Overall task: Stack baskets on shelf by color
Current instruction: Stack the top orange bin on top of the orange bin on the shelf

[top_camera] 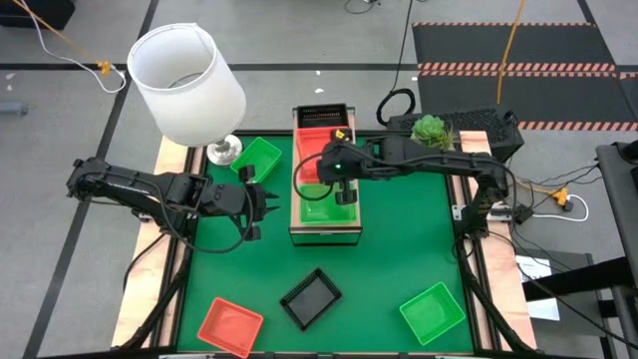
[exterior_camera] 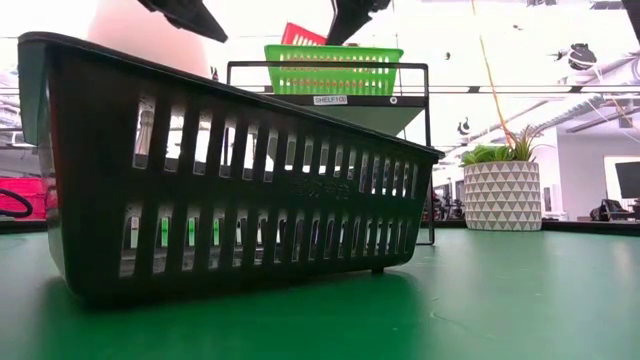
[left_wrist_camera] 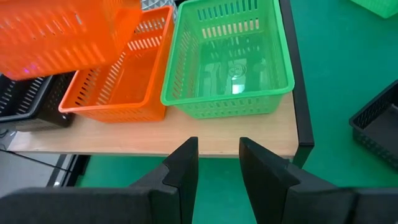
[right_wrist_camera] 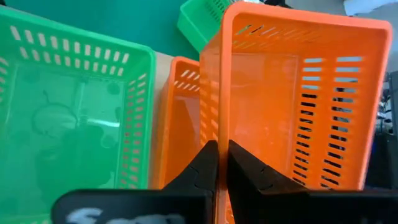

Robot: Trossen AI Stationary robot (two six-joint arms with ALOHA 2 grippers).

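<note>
Green mat (top_camera: 399,239), shelf (top_camera: 325,231) as landmark. Left gripper (top_camera: 261,206): beside the shelf, fingers apart, empty. Right gripper (right_wrist_camera: 222,163): clamped on the wall of an orange basket (right_wrist_camera: 292,93), over the shelf's orange basket (left_wrist_camera: 124,81). Advice: square rims, lower straight, nest, then release.

The high view looks straight down on the whole tabletop (top_camera: 399,249). The low view sits at tabletop height, very near a black basket (exterior_camera: 220,180). Both wrist views look closely down at the shelf (left_wrist_camera: 186,140) and share its green basket (left_wrist_camera: 230,62).
</note>
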